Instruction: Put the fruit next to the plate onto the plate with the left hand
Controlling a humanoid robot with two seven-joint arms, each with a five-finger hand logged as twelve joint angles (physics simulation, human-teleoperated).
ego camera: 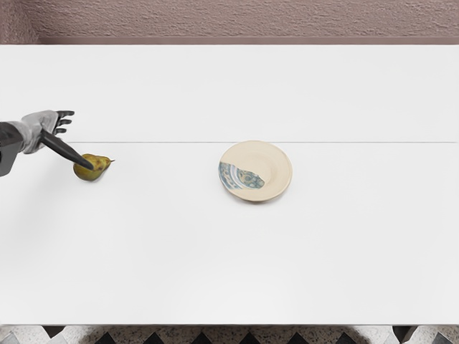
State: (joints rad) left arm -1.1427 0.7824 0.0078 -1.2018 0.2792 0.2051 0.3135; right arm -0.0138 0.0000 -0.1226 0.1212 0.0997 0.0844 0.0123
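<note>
White desk (215, 251): pear (95, 166) is lying well left of the plate (276, 159); left hand (44, 127) is hovering beside it, spread wide, empty.

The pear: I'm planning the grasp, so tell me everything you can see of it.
The pear is small, yellow-green with brownish patches, matte-skinned and whole. It lies on its side on the white table, with its narrow stem end pointing right toward the plate, which sits well to its right and apart from it. The left hand hovers over its left end, open. One dark finger's tip overlaps the pear, though contact cannot be confirmed.
</note>
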